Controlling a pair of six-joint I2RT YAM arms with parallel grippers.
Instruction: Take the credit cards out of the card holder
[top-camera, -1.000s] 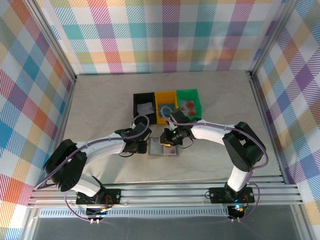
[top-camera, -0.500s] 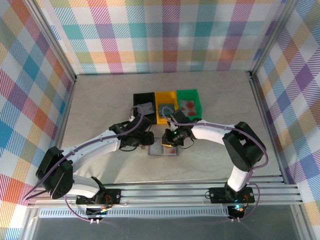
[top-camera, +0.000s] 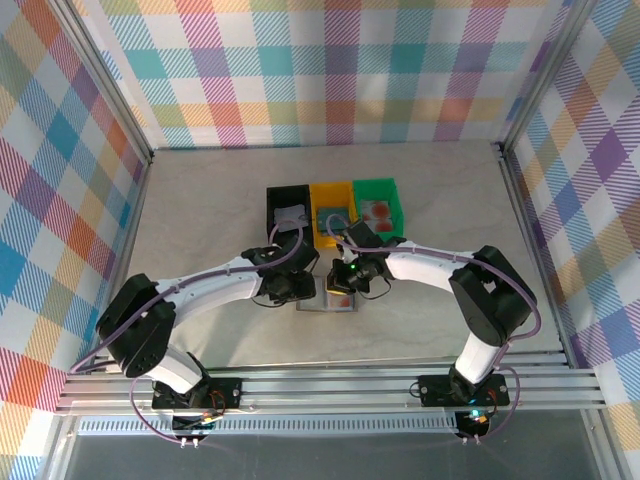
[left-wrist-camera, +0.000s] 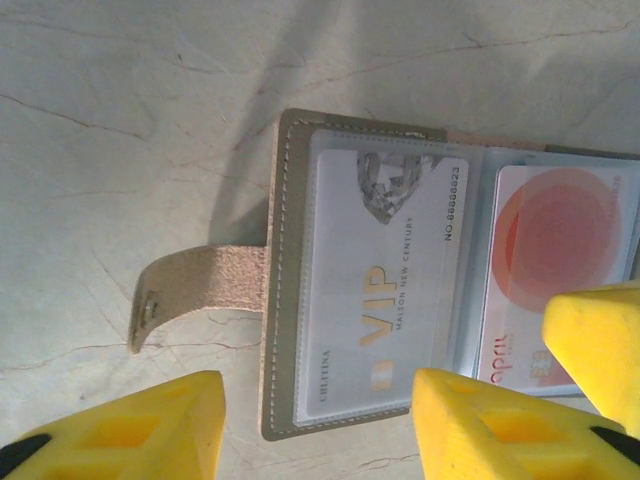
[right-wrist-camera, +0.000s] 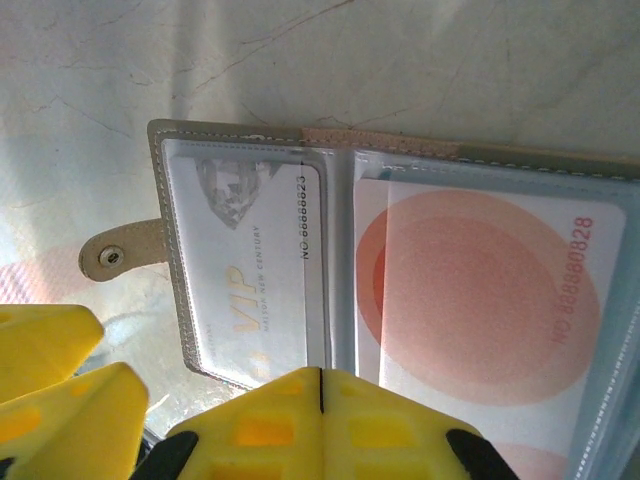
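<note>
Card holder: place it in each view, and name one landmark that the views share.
Top external: card holder at mid-table, just below the yellow tray.
Left wrist: card holder fills the centre and right, with its strap pointing left.
Right wrist: card holder spans the middle and runs off the right edge.
Shared landmark: the red card in its right panel.

Pastel plaid walls (top-camera: 340, 70) enclose a beige, marble-veined tabletop (top-camera: 200, 200).

Grainy card holder (left-wrist-camera: 272, 300) holds glossy plastic credit cards (left-wrist-camera: 385, 290).
</note>
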